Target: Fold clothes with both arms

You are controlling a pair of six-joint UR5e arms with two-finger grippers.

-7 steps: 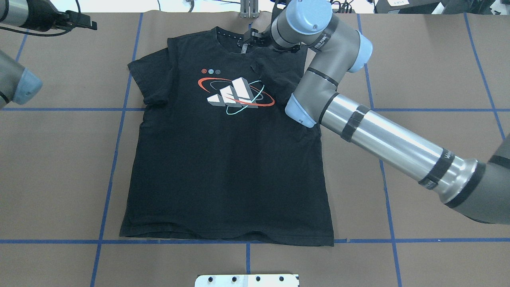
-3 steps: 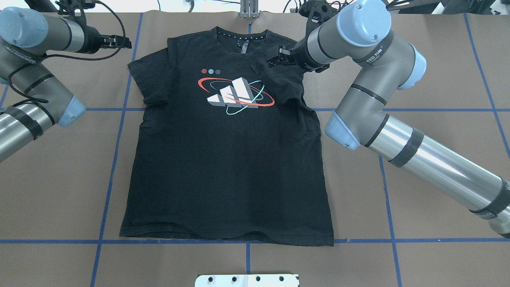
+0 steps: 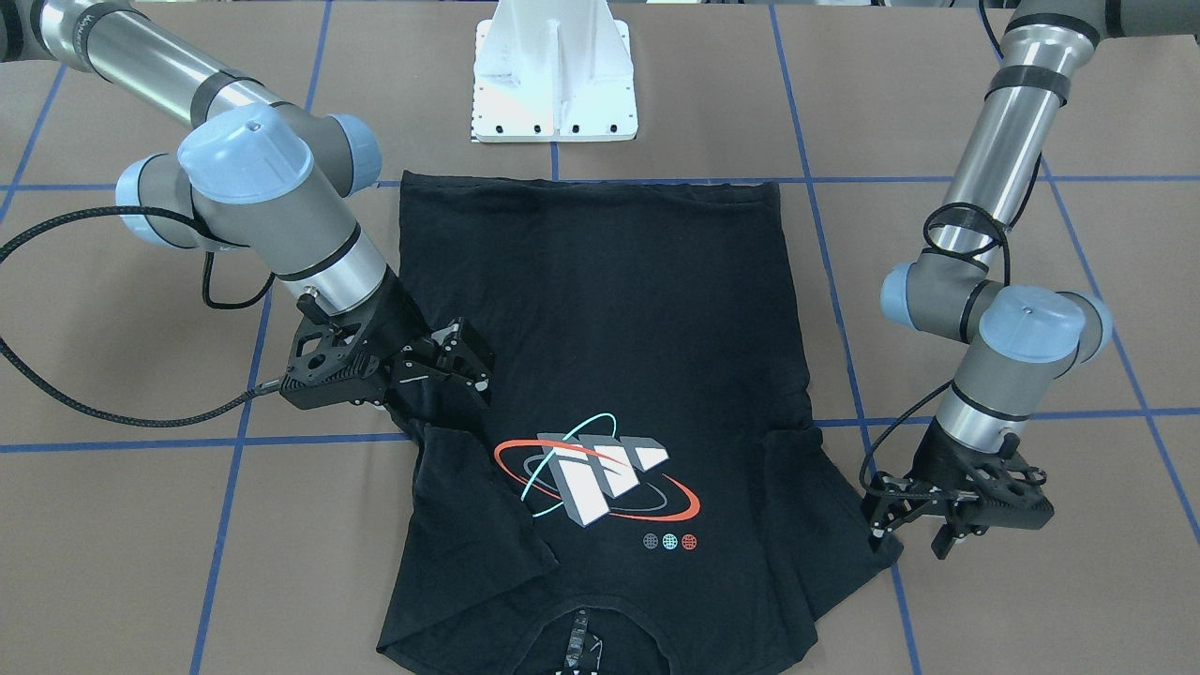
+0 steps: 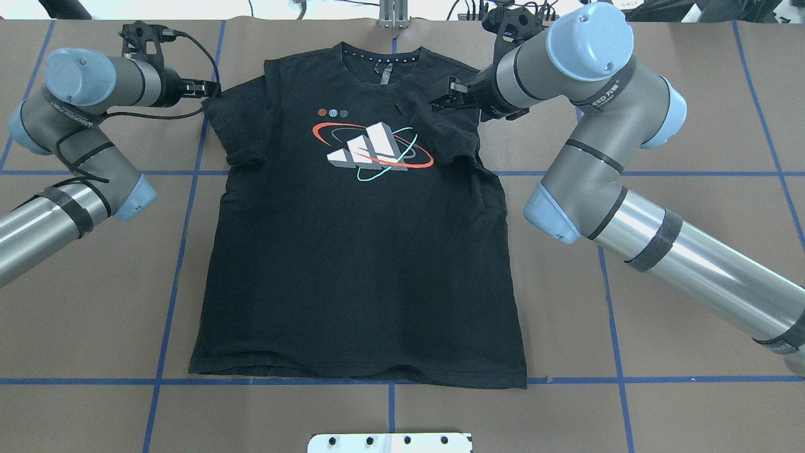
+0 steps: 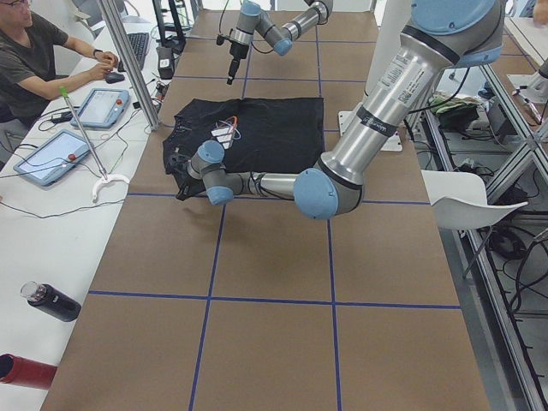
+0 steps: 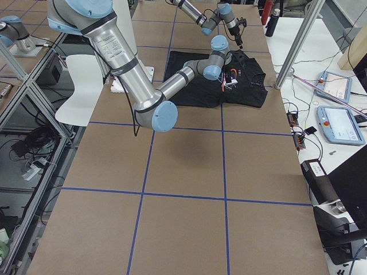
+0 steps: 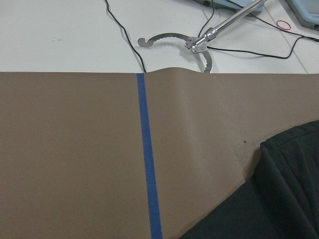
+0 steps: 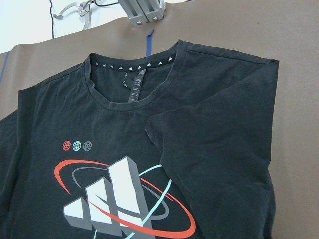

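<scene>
Black short-sleeved logo T-shirt (image 4: 352,264) lies flat, collar toward the far edge of the brown counter (image 4: 692,94); my left claw (image 3: 907,536) and right claw (image 3: 473,361) gape at its sleeves.

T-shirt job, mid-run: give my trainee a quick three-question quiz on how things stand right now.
1. True or false: the T-shirt lies logo side down.
2. One sleeve is folded in over the chest. It lies under: A the left hand, B the right hand, C the pedestal.
3. Which edge lies nearest the pedestal: collar or hem?

Key: 1 false, the logo faces up. 2 B. 3 hem.
</scene>
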